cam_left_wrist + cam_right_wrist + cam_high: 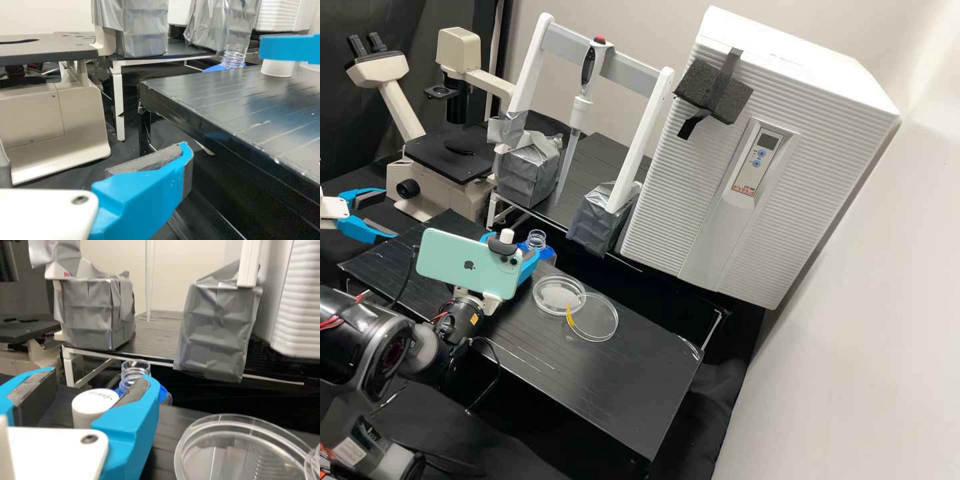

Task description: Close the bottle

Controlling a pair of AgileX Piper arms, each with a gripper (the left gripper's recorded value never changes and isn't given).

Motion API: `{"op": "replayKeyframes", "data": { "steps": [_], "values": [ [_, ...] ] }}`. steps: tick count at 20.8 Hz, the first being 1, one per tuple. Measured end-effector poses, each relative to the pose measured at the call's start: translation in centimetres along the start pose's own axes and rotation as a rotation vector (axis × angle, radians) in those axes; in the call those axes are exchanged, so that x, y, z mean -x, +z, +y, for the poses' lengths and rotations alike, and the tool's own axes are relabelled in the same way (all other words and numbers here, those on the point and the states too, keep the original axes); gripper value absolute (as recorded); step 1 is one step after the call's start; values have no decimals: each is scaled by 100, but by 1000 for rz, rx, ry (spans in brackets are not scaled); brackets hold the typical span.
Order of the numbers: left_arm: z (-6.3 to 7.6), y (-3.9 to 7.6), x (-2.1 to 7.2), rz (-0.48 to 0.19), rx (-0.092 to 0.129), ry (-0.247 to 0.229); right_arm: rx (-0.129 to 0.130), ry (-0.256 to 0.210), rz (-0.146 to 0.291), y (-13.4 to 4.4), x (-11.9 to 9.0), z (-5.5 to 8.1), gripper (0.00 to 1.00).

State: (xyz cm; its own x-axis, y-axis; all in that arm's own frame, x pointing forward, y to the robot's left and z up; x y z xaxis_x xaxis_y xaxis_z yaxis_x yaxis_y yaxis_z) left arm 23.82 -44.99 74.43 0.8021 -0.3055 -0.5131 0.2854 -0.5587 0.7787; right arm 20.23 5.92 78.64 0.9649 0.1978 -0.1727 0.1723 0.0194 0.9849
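The right claw (94,387) does not yet pinch the white cap (94,405); the left claw (385,213) gapes wide. The open bottle (537,238) stands at the cap's three o'clock: centre the cap over its mouth, level, before lowering.

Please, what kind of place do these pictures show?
Most likely a biology laboratory: there is a microscope, a pipette hanging on a white stand, and two petri dishes on a black platform.

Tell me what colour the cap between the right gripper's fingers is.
Plain white. The right wrist view shows the cap best, not yet gripped by the right gripper.
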Motion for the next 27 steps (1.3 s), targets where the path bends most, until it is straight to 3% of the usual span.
{"op": "replayKeyframes", "data": {
  "steps": [7, 8, 12, 19, 20, 27],
  "values": [
    [0, 0, 0, 0, 0, 0, -2, 15, 1, -15, -4, 18, 0],
    [0, 0, 0, 0, 0, 0, 2, 14, 2, -21, -4, 13, 100],
    [-1, 3, -1, -1, 0, 0, 65, 21, -7, -33, -6, 0, 100],
    [-6, 27, -11, -12, -2, -4, 94, 5, -10, -37, -7, -23, 100],
    [-6, 27, -11, -12, -2, -4, 94, 5, -10, -37, -7, -23, 0],
    [-6, 27, -11, -12, -2, -4, 93, 3, -12, -35, -25, -24, 0]
  ]
}}
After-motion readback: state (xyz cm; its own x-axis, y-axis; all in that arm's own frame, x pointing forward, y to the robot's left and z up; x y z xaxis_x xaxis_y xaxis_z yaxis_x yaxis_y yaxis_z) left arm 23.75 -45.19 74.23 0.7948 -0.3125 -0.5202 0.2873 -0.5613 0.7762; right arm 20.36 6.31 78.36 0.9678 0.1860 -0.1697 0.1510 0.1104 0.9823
